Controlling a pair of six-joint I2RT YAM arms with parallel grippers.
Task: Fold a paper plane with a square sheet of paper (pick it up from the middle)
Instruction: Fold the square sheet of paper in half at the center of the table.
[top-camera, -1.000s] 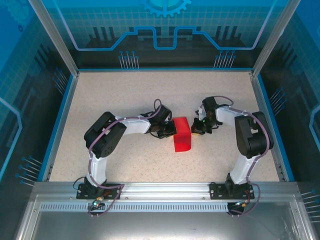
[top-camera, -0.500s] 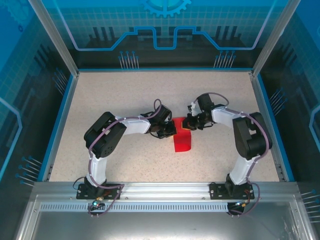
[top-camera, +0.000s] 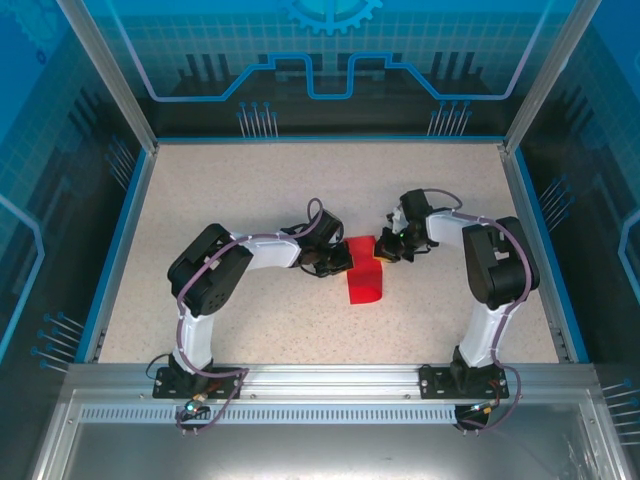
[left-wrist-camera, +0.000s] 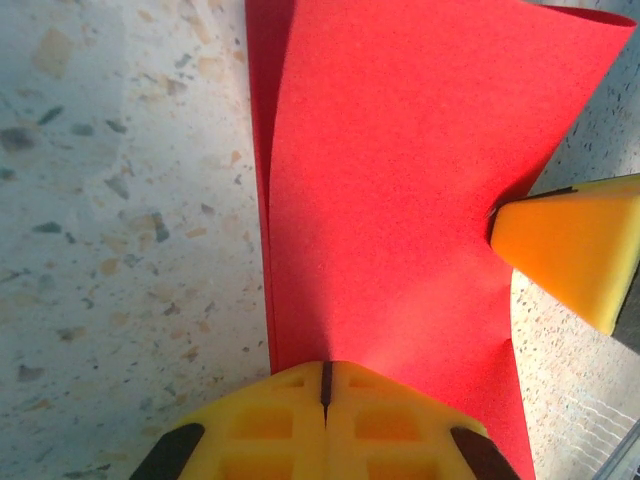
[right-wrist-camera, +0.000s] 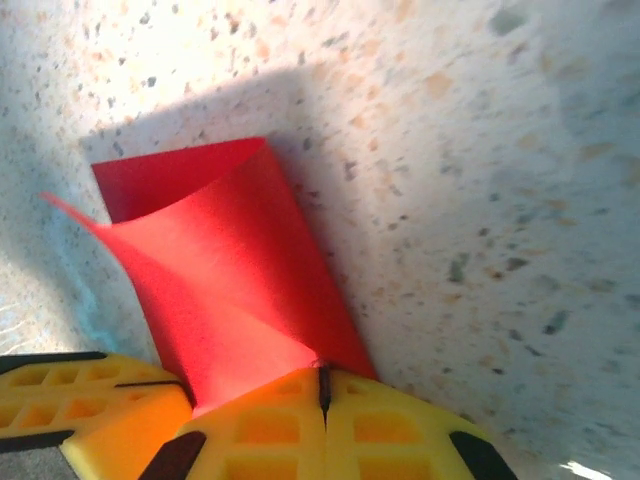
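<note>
The square sheet of paper (top-camera: 365, 285) is bright red and lies folded double in the middle of the speckled table. My left gripper (top-camera: 343, 262) is shut, its closed tips pressing down on the sheet's left edge (left-wrist-camera: 400, 180). My right gripper (top-camera: 383, 250) is shut too, its closed tips set against the paper's far right edge. In the right wrist view the top layer (right-wrist-camera: 220, 270) lifts and curls up from the table just ahead of my right gripper (right-wrist-camera: 323, 375). In the left wrist view my left gripper (left-wrist-camera: 325, 372) sits on the sheet and a right fingertip (left-wrist-camera: 570, 250) dents its right edge.
The table (top-camera: 250, 190) is boxed in by a blue rim (top-camera: 128, 240) and clear blue walls. An aluminium rail (top-camera: 330, 380) carrying both arm bases runs along the near edge. Both forearms reach inward and meet over the paper.
My right gripper has swung left from beside the paper onto its upper right edge, covering part of the sheet. The left arm has stayed put.
</note>
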